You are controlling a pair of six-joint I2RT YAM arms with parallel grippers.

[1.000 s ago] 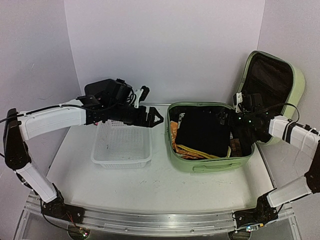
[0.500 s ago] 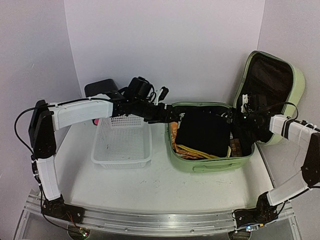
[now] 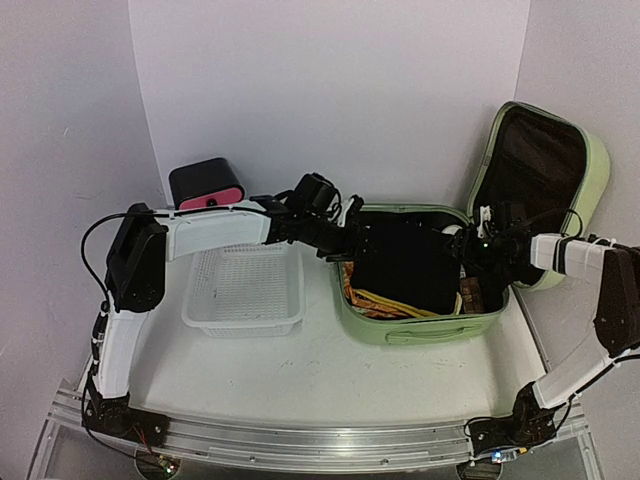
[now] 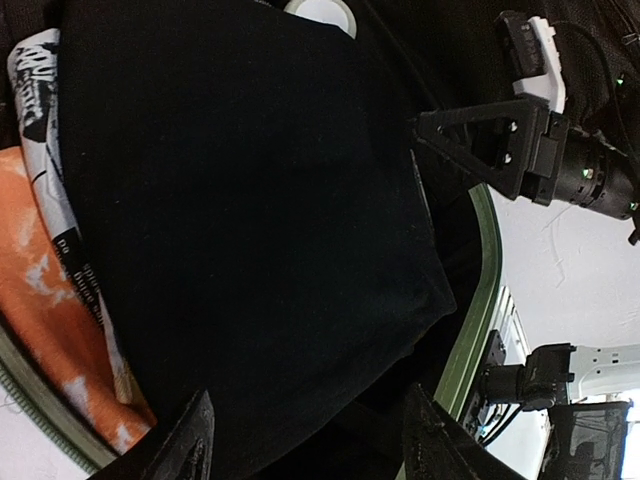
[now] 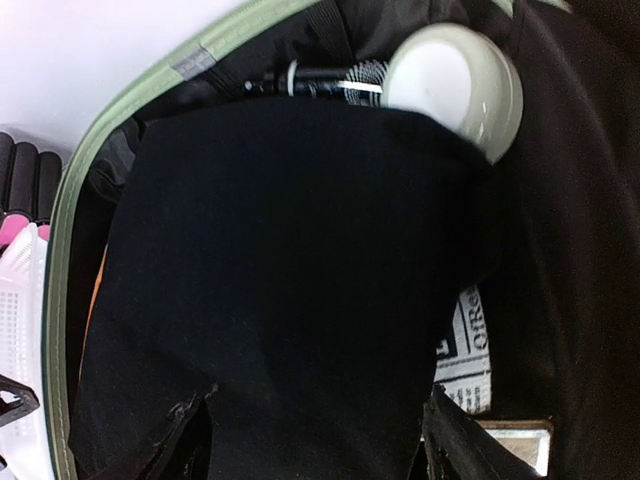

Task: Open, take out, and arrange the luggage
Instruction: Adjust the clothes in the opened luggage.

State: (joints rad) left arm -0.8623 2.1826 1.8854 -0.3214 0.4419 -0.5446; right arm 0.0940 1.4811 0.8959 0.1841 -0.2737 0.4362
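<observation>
The luggage [image 3: 420, 331], a light-green hard-shell suitcase, lies open on the table with its lid [image 3: 592, 165] propped upright at the back right. A folded black garment [image 3: 405, 262] lies on top of its contents. My left gripper [image 3: 352, 240] reaches in over the left rim. Its jaws stand open just above the garment [image 4: 250, 200], one finger [image 4: 192, 440] to each side. My right gripper [image 3: 462, 248] comes in from the right. It too is open over the same garment [image 5: 290, 250], with nothing pinched between its fingers [image 5: 450, 440].
A white perforated basket [image 3: 245, 290] stands left of the suitcase, a black drawer box with a pink front [image 3: 207, 184] behind it. Inside the suitcase are an orange cloth [image 4: 50, 290], a printed black-and-white cloth [image 5: 465, 350], a white round jar [image 5: 455, 85] and a brown box [image 3: 470, 293].
My left arm has swung right from above the basket to the suitcase's left rim. The right gripper has drawn back slightly to the right. Both pairs of jaws have narrowed.
</observation>
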